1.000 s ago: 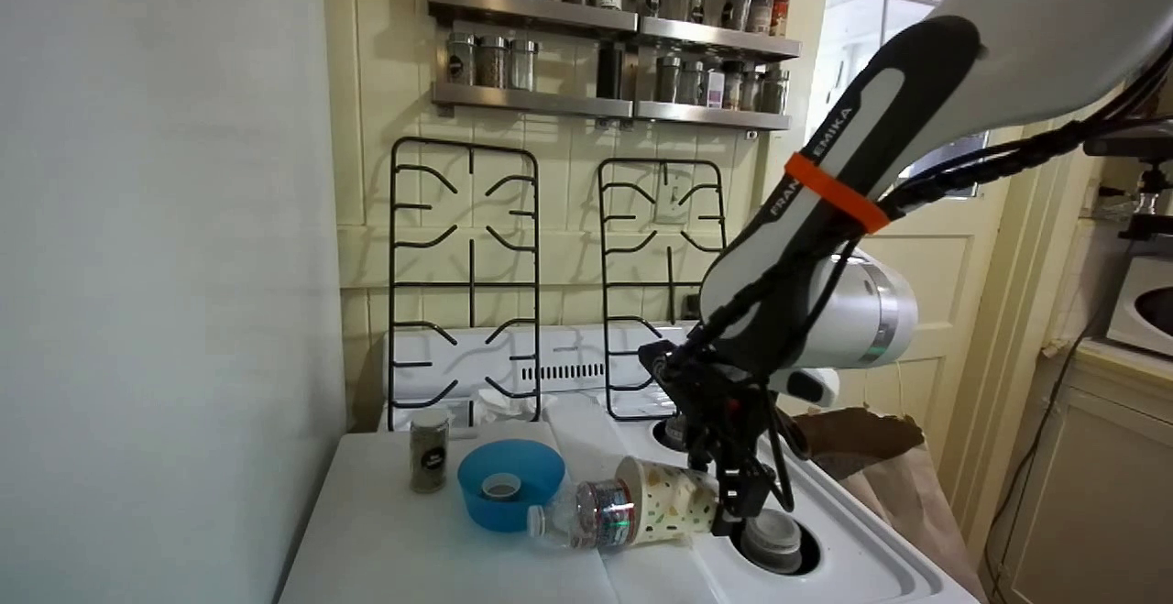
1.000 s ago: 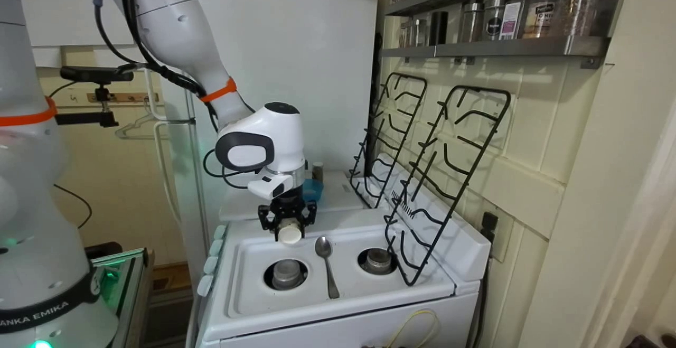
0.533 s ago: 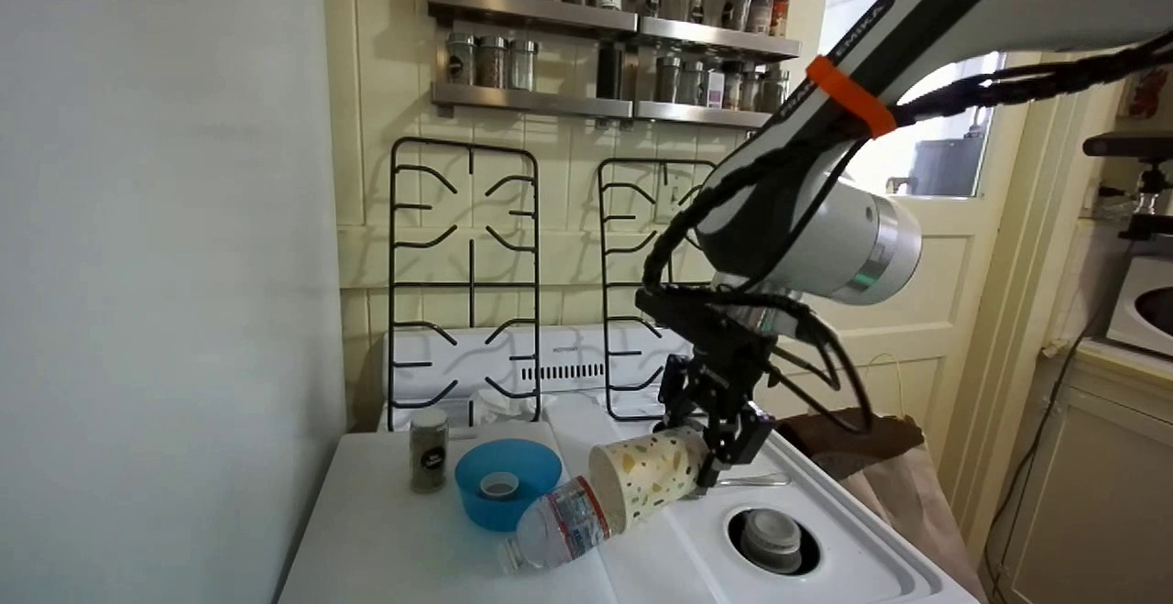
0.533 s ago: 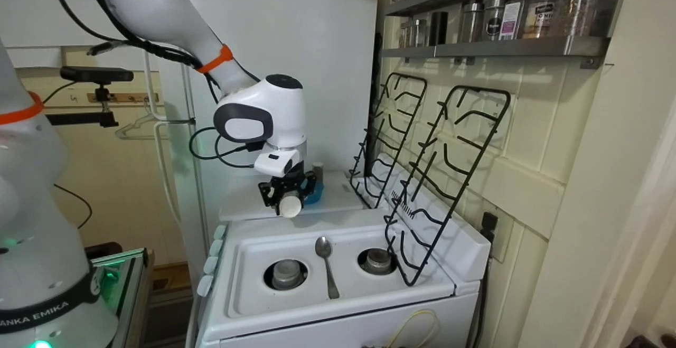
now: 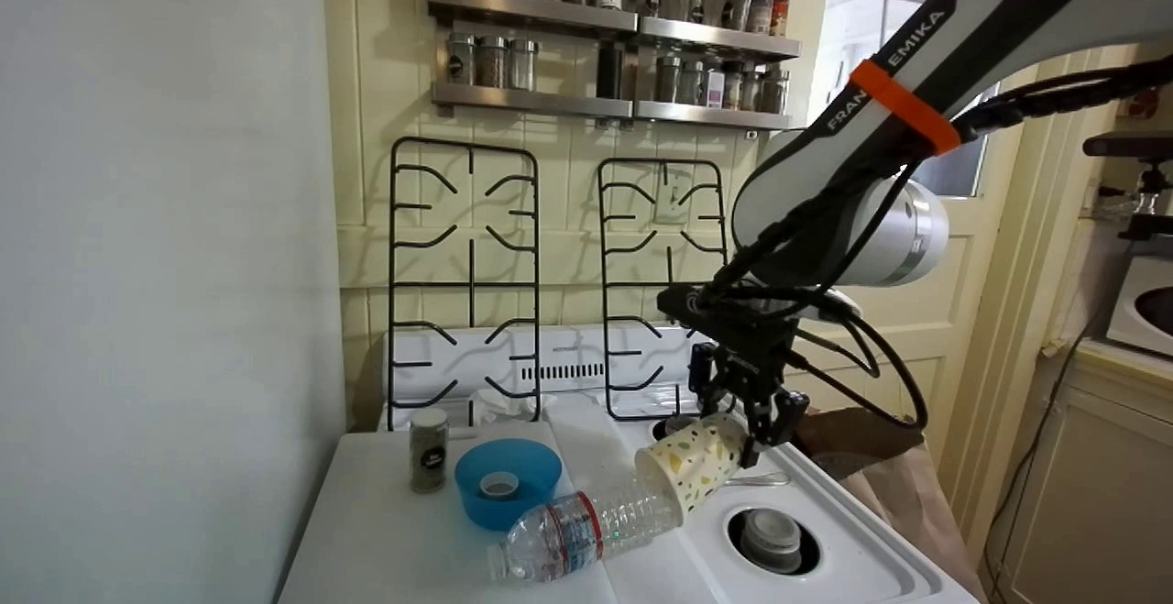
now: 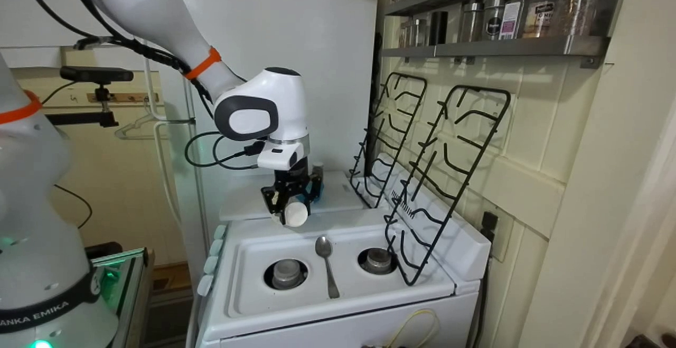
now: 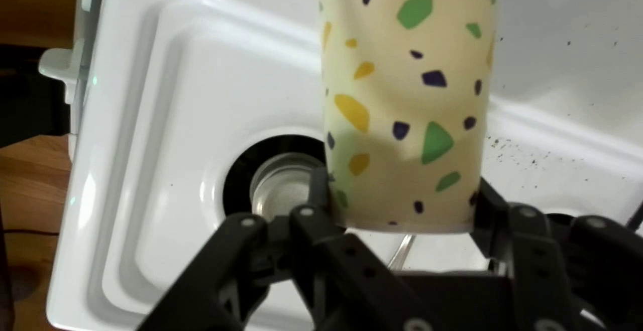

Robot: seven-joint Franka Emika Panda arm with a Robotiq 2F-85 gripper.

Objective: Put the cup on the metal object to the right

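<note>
My gripper [image 5: 730,425] is shut on the base end of the speckled cream cup [image 5: 698,462]. It holds the cup tilted, mouth facing down and left in this exterior view, above the stove. In an exterior view the cup's round base [image 6: 296,214] faces the camera between the fingers. In the wrist view the cup [image 7: 407,100] fills the upper middle, with a finger on each side. The silver burner disc [image 5: 771,532] sits in a dark ring below and right of the cup; it also shows in an exterior view [image 6: 288,273] and, partly hidden, in the wrist view [image 7: 281,190].
A clear plastic bottle [image 5: 573,535] lies at the cup's mouth; whether its end is inside is unclear. A blue bowl [image 5: 509,499] and spice jar [image 5: 428,453] stand left. A spoon [image 6: 328,269] lies between two burners, the farther one [image 6: 377,260] near the black grates [image 6: 449,179].
My gripper has lifted the cup and tilted it. Over the last half second the cup moved right in an exterior view, and more of the bottle shows outside it.
</note>
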